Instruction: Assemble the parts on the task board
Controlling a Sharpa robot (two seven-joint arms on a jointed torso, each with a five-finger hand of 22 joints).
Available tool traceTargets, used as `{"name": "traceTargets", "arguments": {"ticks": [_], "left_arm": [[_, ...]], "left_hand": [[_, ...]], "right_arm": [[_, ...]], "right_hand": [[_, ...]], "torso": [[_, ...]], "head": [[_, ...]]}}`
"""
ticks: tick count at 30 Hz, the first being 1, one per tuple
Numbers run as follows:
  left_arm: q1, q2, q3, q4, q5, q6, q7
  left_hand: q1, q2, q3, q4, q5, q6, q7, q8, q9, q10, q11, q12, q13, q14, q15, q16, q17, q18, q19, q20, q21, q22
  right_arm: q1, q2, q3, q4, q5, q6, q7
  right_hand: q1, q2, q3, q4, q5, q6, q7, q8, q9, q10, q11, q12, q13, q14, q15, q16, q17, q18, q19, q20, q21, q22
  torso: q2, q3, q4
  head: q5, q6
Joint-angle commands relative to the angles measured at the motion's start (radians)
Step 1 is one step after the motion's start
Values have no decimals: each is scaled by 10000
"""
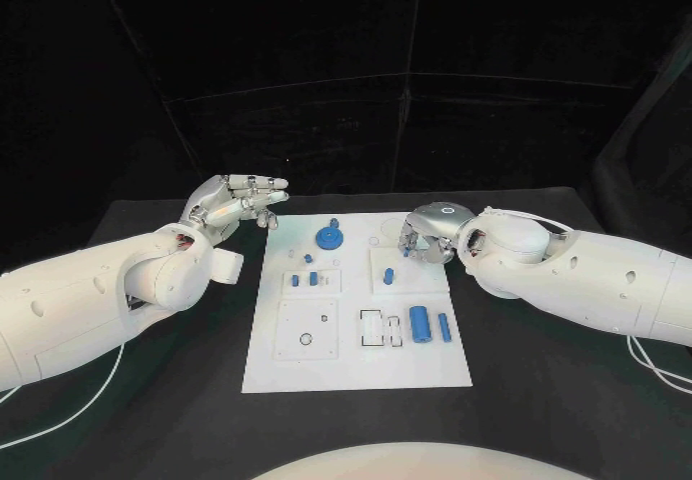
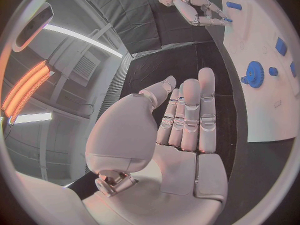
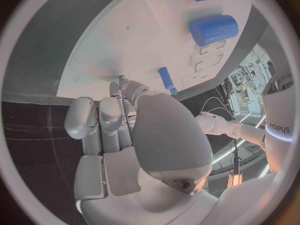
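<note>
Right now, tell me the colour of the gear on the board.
Blue; the gear shows best in the head view.

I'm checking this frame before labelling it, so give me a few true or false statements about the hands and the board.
1. The left hand holds nothing, its fingers straight and together. True.
2. The blue gear lies off the task board. False: it sits on the board's far part.
3. The right hand hovers over the board's far right corner. True.
4. Two blue cylinders lie on the board's left side. False: they lie on its right side.
</note>
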Motion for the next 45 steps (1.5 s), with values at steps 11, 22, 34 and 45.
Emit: {"name": "traceTargets", "arguments": {"ticks": [11,22,34,45], "left_arm": [[13,-14,8,-19,47,116,4],[12,20,7,31,47,172,-31],[13,78,7,89,47,199,-66],[15,126,7,141,47,225,-88]], "left_hand": [[48,65,-67,-1,-6,55,10,47,-1,-53,4,69,14,-72,8,-37,-15,59,-16,-56,-54,-14],[53,70,-85,-3,-5,46,16,50,-4,-75,11,84,17,-85,12,-44,-30,56,-18,-55,-70,-25],[53,72,-94,-3,-5,39,20,50,-6,-89,15,90,18,-91,15,-47,-38,55,-19,-55,-79,-31],[53,72,-94,-3,-5,39,20,50,-6,-89,15,90,18,-91,15,-47,-38,55,-19,-55,-79,-31]], "right_arm": [[30,-660,23,1168,700,-1377,93],[28,-390,26,2203,1002,-1641,264],[-105,637,10,1893,947,-982,315],[-711,1465,-35,1416,732,-140,286]], "right_hand": [[-164,-28,125,-34,10,83,-3,-16,16,65,-17,-87,-14,151,-94,62,31,-159,61,7,42,33],[-259,-50,231,-105,20,76,12,-44,12,50,-3,-133,-19,160,-85,126,93,-164,70,12,70,66],[-310,-52,269,-127,20,72,22,-54,11,43,6,-152,-20,156,-78,122,84,-160,58,16,65,52],[-351,-40,293,-137,13,67,27,-61,9,40,11,-163,-19,161,-73,160,125,-162,59,20,72,62]], "torso": [[-3,-8,-6],[13,-12,27],[17,-23,6],[15,-15,6]], "head": [[28,19],[293,-12],[710,-208],[932,-351]]}}
